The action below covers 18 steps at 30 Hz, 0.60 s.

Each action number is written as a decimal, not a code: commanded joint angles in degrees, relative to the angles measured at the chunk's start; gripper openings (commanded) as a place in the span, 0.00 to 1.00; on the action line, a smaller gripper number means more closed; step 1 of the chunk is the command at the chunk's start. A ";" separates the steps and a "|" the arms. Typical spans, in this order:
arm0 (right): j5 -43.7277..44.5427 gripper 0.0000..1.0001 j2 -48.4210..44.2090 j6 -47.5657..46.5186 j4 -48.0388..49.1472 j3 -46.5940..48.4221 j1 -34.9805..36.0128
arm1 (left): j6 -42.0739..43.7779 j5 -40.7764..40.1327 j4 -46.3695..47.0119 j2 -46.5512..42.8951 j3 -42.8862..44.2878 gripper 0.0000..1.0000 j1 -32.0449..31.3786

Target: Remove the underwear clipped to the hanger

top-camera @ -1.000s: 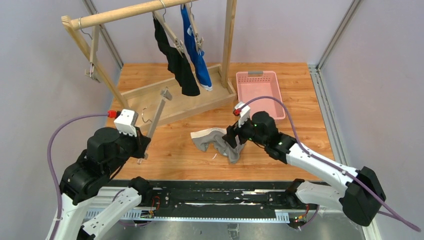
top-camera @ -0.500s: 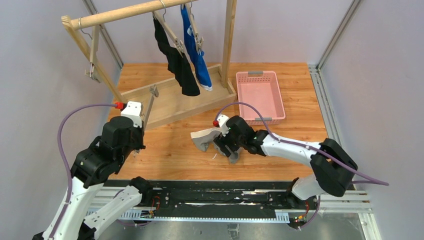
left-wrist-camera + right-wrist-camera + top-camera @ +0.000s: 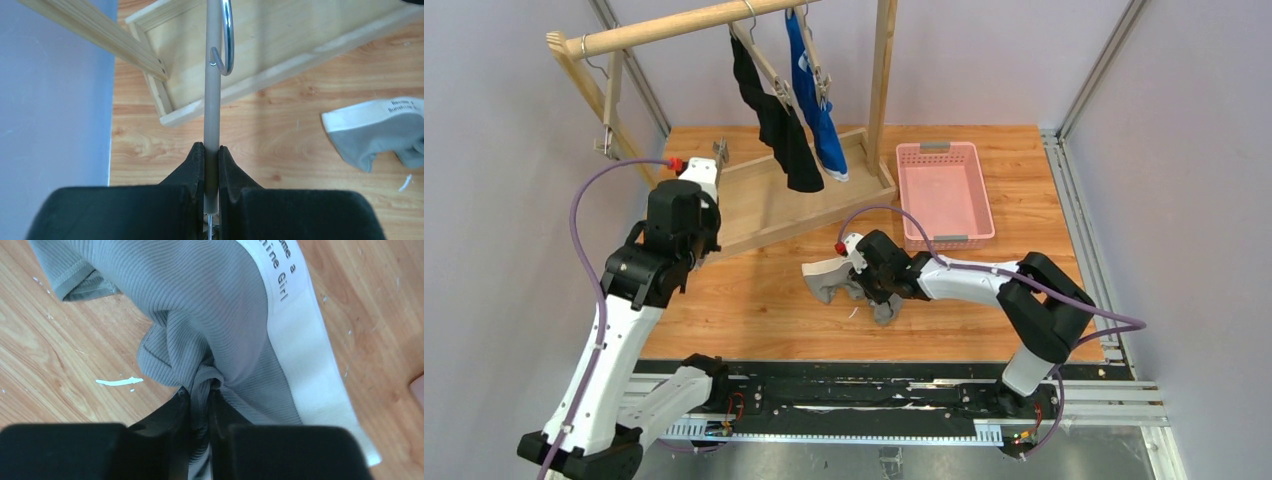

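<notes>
The right claw (image 3: 200,390) has nipped shut on a bunched fold of the soft grey ribbed underwear with a white lettered waistband (image 3: 215,315). It lies crumpled on the wooden tabletop (image 3: 60,355), just below the middle of the overhead view. The cloth looks light and limp and will sag and trail from any single pinch, so a thick gathered fold like this one, or the firmer waistband, seems the safer hold. The left claw (image 3: 211,155), at the left of the overhead view, is clamped on the bar of a bare pale grey hanger with a chrome hook (image 3: 212,100), with no garment on it. Further out, at the top of the frame, the plain black underwear (image 3: 779,125) and the bright blue underwear with white lettering (image 3: 816,95) hang clipped to their hangers on the round wooden rail (image 3: 674,27) of the rack. Those too look soft and would likely stretch if tugged; I'd take them close under the clips. A shallow pink plastic basket (image 3: 936,148) sits right of the rack, near the grey garment.
</notes>
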 commanded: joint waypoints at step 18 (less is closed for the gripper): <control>11.89 0.01 -15.55 -1.45 -14.93 13.94 0.82 | 7.17 10.48 5.93 16.03 25.50 0.00 9.19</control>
